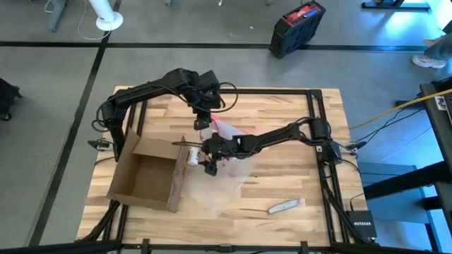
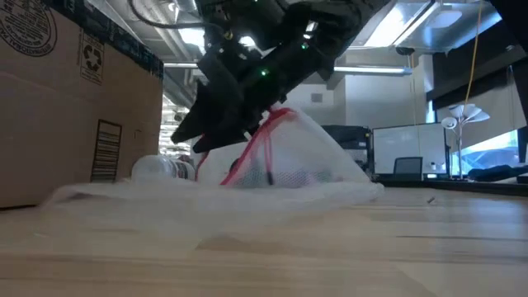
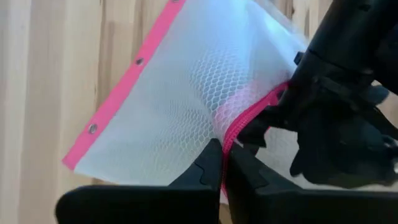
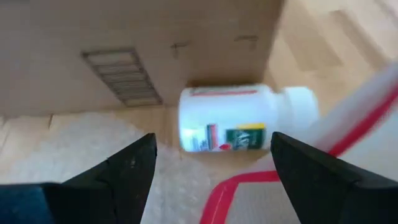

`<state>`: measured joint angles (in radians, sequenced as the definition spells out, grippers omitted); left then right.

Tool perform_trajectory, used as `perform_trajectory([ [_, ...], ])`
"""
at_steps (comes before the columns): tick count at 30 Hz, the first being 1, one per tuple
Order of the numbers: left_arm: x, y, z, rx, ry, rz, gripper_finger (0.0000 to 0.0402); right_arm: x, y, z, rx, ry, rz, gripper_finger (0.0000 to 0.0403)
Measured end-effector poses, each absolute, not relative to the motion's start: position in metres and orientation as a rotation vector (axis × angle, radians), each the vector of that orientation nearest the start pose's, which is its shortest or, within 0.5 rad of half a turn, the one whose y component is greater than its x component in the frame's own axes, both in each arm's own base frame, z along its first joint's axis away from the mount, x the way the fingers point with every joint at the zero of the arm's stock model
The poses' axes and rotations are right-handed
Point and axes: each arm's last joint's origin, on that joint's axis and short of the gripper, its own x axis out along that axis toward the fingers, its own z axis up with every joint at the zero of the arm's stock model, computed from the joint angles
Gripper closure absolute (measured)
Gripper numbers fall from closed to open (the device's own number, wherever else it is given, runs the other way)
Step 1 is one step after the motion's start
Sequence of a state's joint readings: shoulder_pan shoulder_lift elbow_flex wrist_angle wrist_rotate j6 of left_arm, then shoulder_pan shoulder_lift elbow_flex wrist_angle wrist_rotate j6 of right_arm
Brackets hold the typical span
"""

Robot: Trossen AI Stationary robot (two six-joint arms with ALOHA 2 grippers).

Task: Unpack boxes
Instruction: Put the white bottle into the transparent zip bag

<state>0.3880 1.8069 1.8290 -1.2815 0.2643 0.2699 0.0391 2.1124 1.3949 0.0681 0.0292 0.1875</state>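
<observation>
Here we see the left end effector [image 3: 222, 163] with its two dark fingers pressed together on the pink-red edge of the clear plastic pouch [image 3: 186, 99], pinching that edge and holding it up off the tabletop [image 1: 282, 176], so that in the low view the pouch [image 2: 280, 157] rises like a small tent with its lower part spread flat on the wood. Just beside it we find the right end effector [image 4: 211, 165], fingers spread wide apart and closed on nothing, reaching low over the pouch toward a white bottle [image 4: 239, 127] that lies on its side with its cap away from the cardboard. That bottle [image 1: 191, 156] rests touching the outer wall of the brown cardboard box [image 1: 145, 173], between the box and the pouch, and a printed vent-like mark shows on the cardboard wall [image 4: 118, 78] behind it. From above we see the box standing on the left part of the tabletop with its top open and its flaps spread outward; it looks empty inside. In the low view its side [image 2: 74, 99] fills the left of the picture, with a recycling mark and a barcode label. Nearer the front right of the tabletop lies a small flat pale strip [image 1: 286, 206], well apart from both arms. Beyond the tabletop, on the floor, we note a black and red case [image 1: 296, 27].
</observation>
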Motion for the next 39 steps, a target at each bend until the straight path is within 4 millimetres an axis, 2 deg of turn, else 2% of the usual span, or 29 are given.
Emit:
perform_trajectory([
  [10,0.326,0.128,0.333,-0.171,1.237,-0.065,0.0401,0.47,0.013,0.165,0.104,0.521,-0.034,0.0095],
  [21,0.326,0.128,0.333,-0.169,1.232,-0.064,0.0401,0.512,0.011,0.16,0.055,0.639,-0.034,0.0095],
  [25,0.326,0.128,0.333,-0.17,1.234,-0.065,0.0401,0.519,0.004,0.153,0.05,0.717,-0.049,0.0095],
  [33,0.326,0.128,0.333,-0.165,1.234,-0.069,0.0401,0.505,-0.002,0.152,0.064,0.907,-0.072,0.0095],
  [39,0.326,0.128,0.333,-0.16,1.236,-0.074,0.0402,0.489,0.012,0.161,0.078,1.046,-0.027,0.0095],
])
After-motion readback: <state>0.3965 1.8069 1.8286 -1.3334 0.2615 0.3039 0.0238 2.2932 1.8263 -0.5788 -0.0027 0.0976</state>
